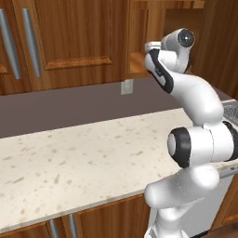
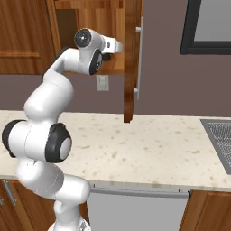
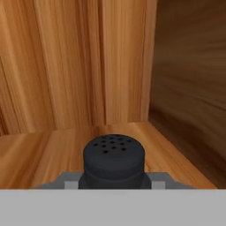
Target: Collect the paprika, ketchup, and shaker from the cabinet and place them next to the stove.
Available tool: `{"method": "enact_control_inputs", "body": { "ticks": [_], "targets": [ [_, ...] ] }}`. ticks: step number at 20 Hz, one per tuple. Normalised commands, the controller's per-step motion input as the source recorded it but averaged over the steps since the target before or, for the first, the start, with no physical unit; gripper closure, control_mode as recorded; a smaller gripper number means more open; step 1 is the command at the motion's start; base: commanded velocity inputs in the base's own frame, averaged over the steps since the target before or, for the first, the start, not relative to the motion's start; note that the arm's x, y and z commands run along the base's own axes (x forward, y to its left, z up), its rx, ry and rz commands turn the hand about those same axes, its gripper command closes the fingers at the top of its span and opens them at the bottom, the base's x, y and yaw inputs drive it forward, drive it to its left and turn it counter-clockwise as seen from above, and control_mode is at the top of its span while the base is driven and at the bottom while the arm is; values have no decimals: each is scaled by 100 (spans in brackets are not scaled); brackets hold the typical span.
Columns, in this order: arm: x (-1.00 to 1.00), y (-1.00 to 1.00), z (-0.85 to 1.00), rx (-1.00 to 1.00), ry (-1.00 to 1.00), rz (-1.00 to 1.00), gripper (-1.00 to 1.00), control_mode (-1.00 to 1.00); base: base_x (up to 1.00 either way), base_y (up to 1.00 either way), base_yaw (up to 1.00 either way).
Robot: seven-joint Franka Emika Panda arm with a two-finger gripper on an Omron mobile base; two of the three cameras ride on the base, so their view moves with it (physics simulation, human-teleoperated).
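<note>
**Shaker gripped inside the cabinet niche**

In the hand view, the gripper (image 3: pixel 113 182) is closed around the black shaker (image 3: pixel 114 160) at bottom centre, one finger on each side of it. The shaker stands on the wooden shelf of the cabinet (image 3: pixel 123 66), clear of the right inner wall. In the left base view the arm reaches into the niche at upper right.

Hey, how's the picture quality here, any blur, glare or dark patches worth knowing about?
Hand view: the shaker is fairly sharp, its holes readable; the cabinet side wall is streaky and darker. Left base view: evenly lit, no glare on the counter, slightly soft. Right base view: the niche behind the arm is shadowed; the wall is flat and dim.
</note>
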Motion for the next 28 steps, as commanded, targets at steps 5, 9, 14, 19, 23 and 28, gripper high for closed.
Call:
{"method": "enact_control_inputs", "body": {
  "ticks": [5,9,14,19,23,28],
  "targets": [
    [-83,6,14,0,-7,0,100,-100,0,0,0],
    [-97,0,32,0,0,0,100,-100,0,0,0],
    [-100,0,23,0,0,0,100,-100,0,0,0],
    [-100,0,7,0,0,0,100,-100,0,0,0],
    [-100,0,-8,0,-5,0,100,-100,0,0,0],
    [-100,0,-21,0,-14,0,100,-100,0,0,0]
  ]
}}
